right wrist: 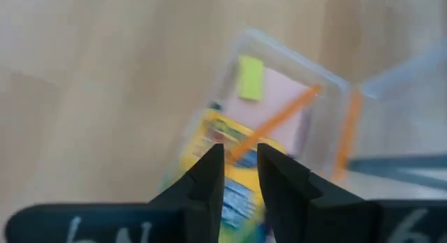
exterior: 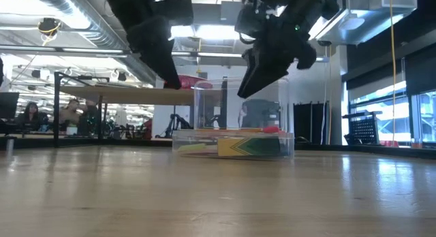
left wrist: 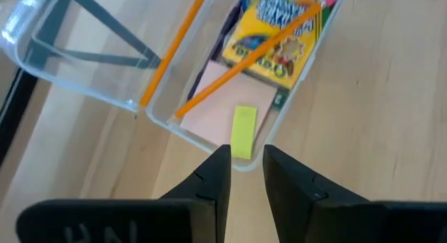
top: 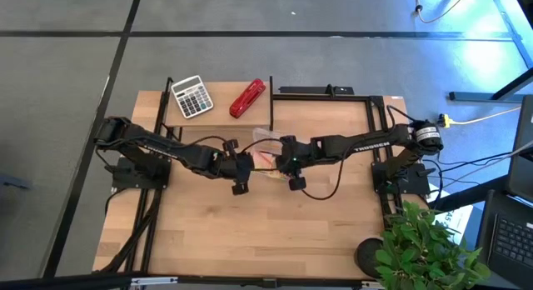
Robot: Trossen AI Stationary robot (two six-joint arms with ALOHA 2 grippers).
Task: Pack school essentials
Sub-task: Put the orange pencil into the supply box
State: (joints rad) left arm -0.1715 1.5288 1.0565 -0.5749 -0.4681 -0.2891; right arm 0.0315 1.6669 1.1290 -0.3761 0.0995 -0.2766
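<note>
Centrally, wooden tabletop (top: 250,232) carries clear plastic box (exterior: 235,138), lid raised. Left gripper (left wrist: 246,174) and right gripper (right wrist: 239,174) hover above box, each empty, fingers narrowly parted. Inside box: yellow-green crayon box (left wrist: 279,40), pink sticky-note pad (left wrist: 223,107), orange pencil (left wrist: 244,61) lying across crayon box and pad, tiny yellow block (left wrist: 244,131) on pad.

No lettering can be read for certain; the crayon box (left wrist: 276,40) print is blurred.
</note>
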